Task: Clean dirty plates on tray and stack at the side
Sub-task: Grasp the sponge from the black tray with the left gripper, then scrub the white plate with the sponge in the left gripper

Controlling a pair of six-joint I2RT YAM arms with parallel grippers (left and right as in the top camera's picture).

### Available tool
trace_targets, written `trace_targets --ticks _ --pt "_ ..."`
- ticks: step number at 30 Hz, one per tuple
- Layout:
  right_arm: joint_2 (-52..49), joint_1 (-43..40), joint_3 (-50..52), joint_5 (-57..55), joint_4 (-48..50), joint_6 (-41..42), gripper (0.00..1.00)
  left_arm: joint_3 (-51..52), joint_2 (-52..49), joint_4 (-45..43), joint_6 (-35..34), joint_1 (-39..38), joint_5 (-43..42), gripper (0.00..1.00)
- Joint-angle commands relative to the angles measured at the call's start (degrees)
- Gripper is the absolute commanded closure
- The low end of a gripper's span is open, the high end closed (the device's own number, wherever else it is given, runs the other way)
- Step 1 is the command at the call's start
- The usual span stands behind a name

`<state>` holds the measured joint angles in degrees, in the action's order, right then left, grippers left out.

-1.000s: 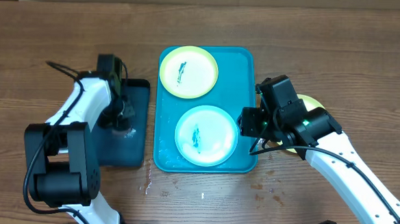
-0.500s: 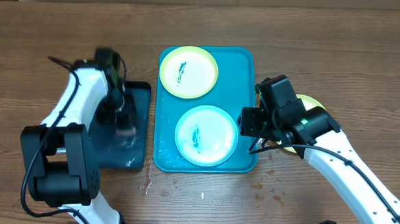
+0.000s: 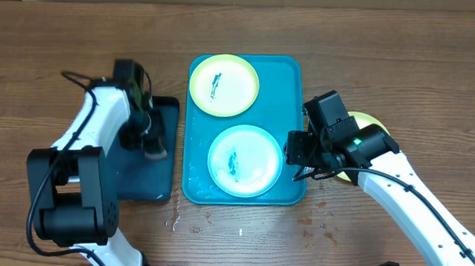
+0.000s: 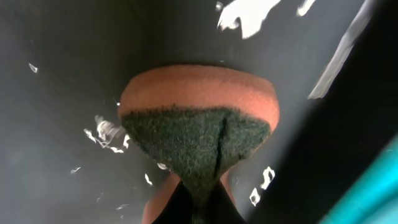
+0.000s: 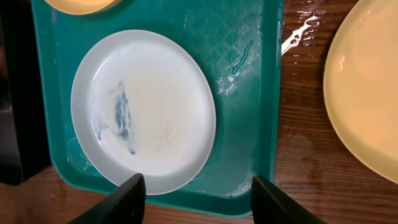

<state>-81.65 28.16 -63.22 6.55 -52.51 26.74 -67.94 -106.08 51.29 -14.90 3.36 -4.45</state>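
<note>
The turquoise tray (image 3: 294,71) holds two plates: a yellow-green rimmed one (image 3: 224,84) at the far end and a light blue one (image 3: 245,160) nearer, each with a dark teal smear (image 5: 121,115). A third yellow-green plate (image 3: 367,121) lies on the table to the right, partly under the right arm. My left gripper (image 3: 150,145) is shut on an orange sponge with a dark green scouring side (image 4: 199,143), over the black tray (image 3: 158,178). My right gripper (image 5: 199,186) stands open over the tray's near right rim (image 5: 249,62), beside the blue plate (image 5: 161,106), holding nothing.
The black tray (image 4: 62,93) sits against the turquoise tray's left side and looks wet. Water drops (image 3: 176,221) lie on the wooden table in front of the trays. The yellow-green plate on the table (image 5: 367,93) is just right of the tray.
The left arm has shifted a little with the sponge over the black tray, blurred half a second ago. The right arm has hardly moved, and the plates lie as before.
</note>
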Motion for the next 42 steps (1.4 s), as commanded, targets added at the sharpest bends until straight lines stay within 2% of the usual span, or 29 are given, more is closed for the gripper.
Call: trace_targets --ticks 1,5,11,19,22,27,31,37,42 --pt "0.07 -0.15 -0.87 -0.50 0.28 -0.13 0.44 5.38 0.31 -4.42 -0.92 0.20 1.42 0.96" --pt "0.07 -0.15 -0.87 -0.50 0.26 -0.13 0.44 8.24 0.31 -7.69 -0.94 0.79 1.29 0.95" --pt "0.07 -0.15 -0.87 -0.50 -0.15 -0.13 0.44 6.56 0.35 -5.73 -0.31 0.92 -0.31 0.96" --pt "-0.52 -0.15 -0.87 -5.27 0.13 0.39 0.44 -12.98 1.51 12.74 1.09 0.74 -0.28 0.96" --pt "-2.45 -0.15 -0.87 -5.64 1.66 0.50 0.38 -21.75 3.10 18.73 2.43 -0.39 -0.68 0.96" --pt "-8.35 -0.15 -0.85 -5.16 5.55 -0.83 0.36 -27.65 7.82 21.27 2.71 -5.11 -2.80 0.96" --pt "-14.05 -0.15 -0.87 -2.86 8.44 -7.67 0.37 -27.56 10.01 21.99 1.81 -9.86 -5.44 0.96" --pt "-20.76 -0.22 -0.87 0.00 10.73 -12.07 0.51 -24.28 9.51 21.18 -1.42 -16.33 -5.68 0.96" --pt "-22.53 -0.22 -0.85 0.00 12.66 -12.26 0.63 -15.93 9.31 13.88 -7.52 -20.79 -5.75 0.96"
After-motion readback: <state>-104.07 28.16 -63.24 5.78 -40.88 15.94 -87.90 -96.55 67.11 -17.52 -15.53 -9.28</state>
